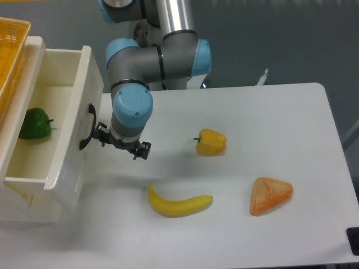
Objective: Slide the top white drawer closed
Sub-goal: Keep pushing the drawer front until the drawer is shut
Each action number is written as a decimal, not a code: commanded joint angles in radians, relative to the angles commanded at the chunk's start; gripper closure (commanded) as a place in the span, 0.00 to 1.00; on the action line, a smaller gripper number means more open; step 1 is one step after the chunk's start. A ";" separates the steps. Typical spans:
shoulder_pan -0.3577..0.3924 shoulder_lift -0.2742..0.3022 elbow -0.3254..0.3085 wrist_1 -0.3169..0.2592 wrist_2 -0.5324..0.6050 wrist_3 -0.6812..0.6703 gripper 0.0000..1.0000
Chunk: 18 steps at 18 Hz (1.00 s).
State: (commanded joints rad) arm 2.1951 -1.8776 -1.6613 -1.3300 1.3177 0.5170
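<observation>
We saw the top white drawer (pixel 67 140) at nine o'clock, partly open. Our claw (pixel 119 143) sat against its black handle (pixel 87 126). The claw was wide open.

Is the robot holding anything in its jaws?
Nothing looks held. The gripper sits by the drawer's black handle, apparently pushing.

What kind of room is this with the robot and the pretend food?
Probably a robot testing lab: a grey-and-blue robot arm works at a plain white table with toy-like food, a yellow banana and a green pepper inside a glossy white drawer.
</observation>
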 joint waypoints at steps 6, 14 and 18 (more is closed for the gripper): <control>-0.011 0.012 0.000 0.000 -0.008 0.000 0.00; -0.035 0.015 0.000 -0.002 -0.015 -0.006 0.00; -0.037 0.015 0.000 -0.002 -0.017 -0.006 0.00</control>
State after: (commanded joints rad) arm 2.1583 -1.8623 -1.6613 -1.3315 1.3008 0.5108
